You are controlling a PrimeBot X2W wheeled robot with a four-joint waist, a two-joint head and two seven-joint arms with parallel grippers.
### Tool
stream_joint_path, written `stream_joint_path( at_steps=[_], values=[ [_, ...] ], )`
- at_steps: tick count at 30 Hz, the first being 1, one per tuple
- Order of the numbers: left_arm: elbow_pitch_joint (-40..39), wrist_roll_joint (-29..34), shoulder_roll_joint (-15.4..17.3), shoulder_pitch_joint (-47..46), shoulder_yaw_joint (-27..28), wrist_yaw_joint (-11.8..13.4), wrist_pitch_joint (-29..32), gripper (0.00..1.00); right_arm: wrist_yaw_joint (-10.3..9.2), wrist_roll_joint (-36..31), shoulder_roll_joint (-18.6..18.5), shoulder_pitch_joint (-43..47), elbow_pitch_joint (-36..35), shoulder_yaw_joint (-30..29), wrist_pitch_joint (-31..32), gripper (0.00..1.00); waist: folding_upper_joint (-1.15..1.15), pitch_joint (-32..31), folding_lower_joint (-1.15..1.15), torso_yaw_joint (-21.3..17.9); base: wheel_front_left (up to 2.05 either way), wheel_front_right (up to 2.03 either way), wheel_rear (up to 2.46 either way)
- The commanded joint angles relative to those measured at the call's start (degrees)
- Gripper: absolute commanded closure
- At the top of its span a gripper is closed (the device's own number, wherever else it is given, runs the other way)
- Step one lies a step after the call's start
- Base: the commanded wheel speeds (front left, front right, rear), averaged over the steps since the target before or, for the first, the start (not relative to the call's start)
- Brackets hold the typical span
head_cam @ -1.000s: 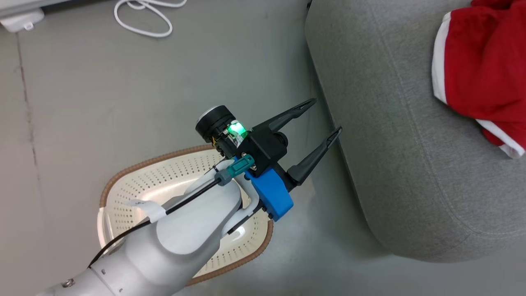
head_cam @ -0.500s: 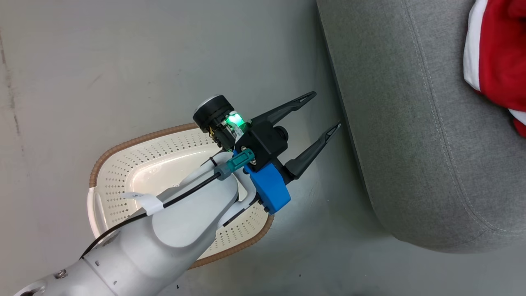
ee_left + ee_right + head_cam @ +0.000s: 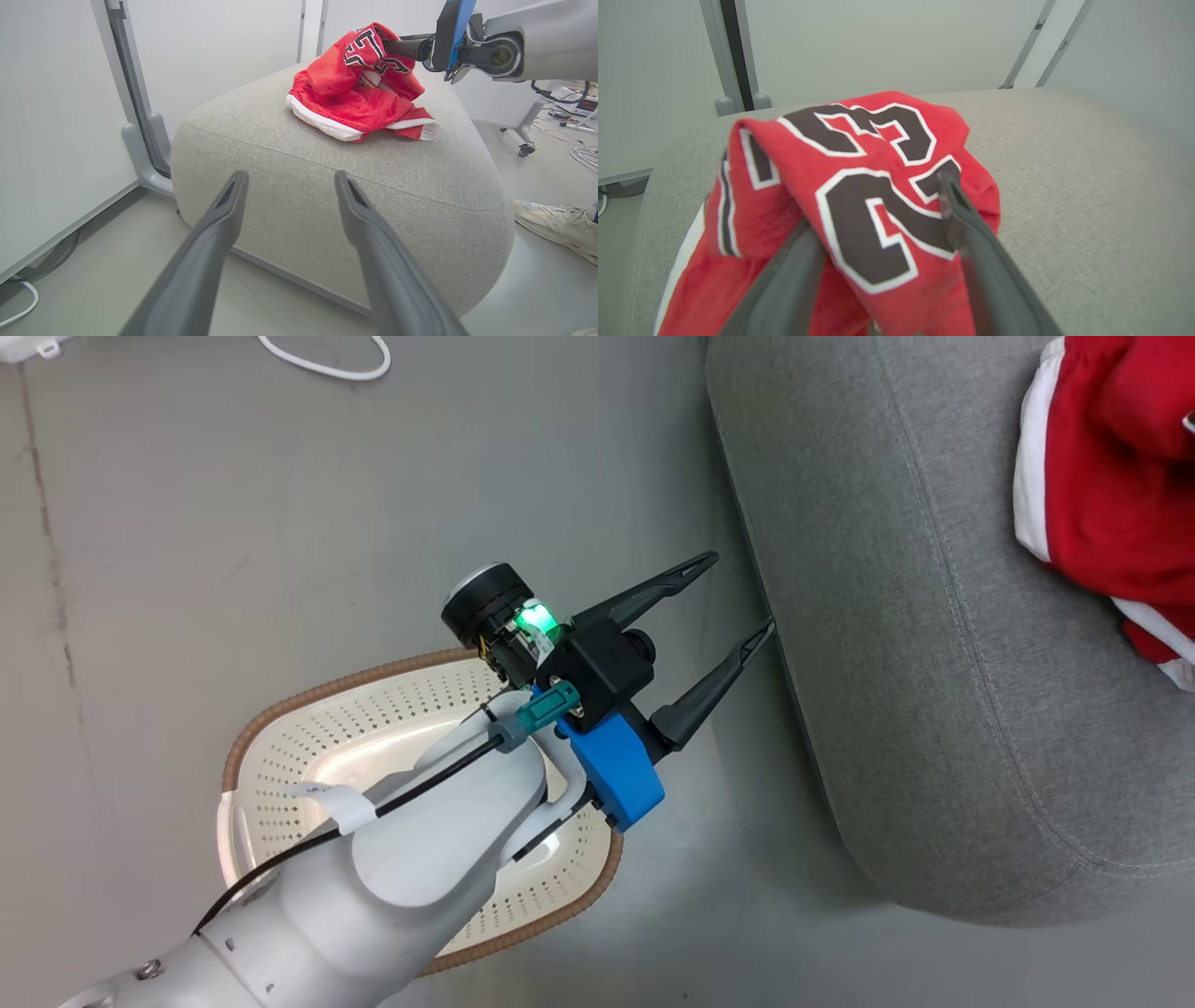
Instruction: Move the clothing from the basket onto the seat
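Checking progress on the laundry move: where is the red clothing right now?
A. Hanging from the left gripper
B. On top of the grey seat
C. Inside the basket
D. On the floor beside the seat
B: the red clothing lies heaped on top of the grey seat, apart from the basket down on the floor.

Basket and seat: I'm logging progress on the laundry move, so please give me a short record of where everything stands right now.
basket: on the floor beside the seat; no clothing in its visible part, left forearm covers the rest
jersey: on the seat, draped between the right gripper's fingers
white-trimmed red piece: on the seat, heaped with the jersey
left gripper: open, empty
right gripper: open
shoe: a person's, on the floor by the seat
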Motion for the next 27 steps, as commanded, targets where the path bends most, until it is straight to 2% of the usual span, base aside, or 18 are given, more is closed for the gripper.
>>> stream_joint_path(
  at_steps=[1, 9, 15, 20, 21, 27],
  values=[
    [-0.1, -0.1, -0.2, 0.8, 0.5, 0.0, -0.3, 0.0, 0.01, -0.3, 0.0, 1.8, -0.7, 0.3, 0.0, 0.0, 0.0, -2.0, 0.0, -0.2, 0.0, 0.0, 0.0],
    [-0.2, -0.1, -1.0, 5.1, 3.5, 0.0, -0.3, 0.0, 0.01, -0.7, 1.6, 12.4, -7.0, 2.9, 0.0, 0.0, 0.0, -8.5, 0.0, 0.0, 0.0, 0.0, 0.0],
    [-0.4, 0.6, -0.7, 10.0, 6.7, 0.0, -0.3, 0.0, 0.01, 1.0, 3.6, 20.8, -15.3, 6.4, 0.0, 0.0, 0.0, -13.5, 0.0, 0.9, 0.0, 0.0, 0.0],
    [-1.0, 1.2, -0.4, 14.2, 10.4, 0.3, -0.3, 0.0, 0.02, 2.7, 6.0, 26.3, -24.2, 9.7, 0.0, 0.0, 0.0, -16.6, 0.0, 2.8, 0.0, 0.0, 0.0],
    [-1.0, 1.2, -0.4, 14.2, 10.4, 0.3, -0.3, 0.0, 0.02, 2.7, 6.0, 26.3, -24.2, 9.7, 0.0, 0.0, 0.0, -16.6, 0.0, 2.8, 0.0, 0.0, 0.0],
    [-2.6, 3.0, 0.3, 19.4, 16.2, 0.8, -0.3, 0.0, 0.01, 3.1, 9.9, 31.5, -33.6, 14.1, 0.0, 0.0, 0.0, -19.9, 0.0, 6.7, 0.0, 0.0, 0.0]
  ],
)
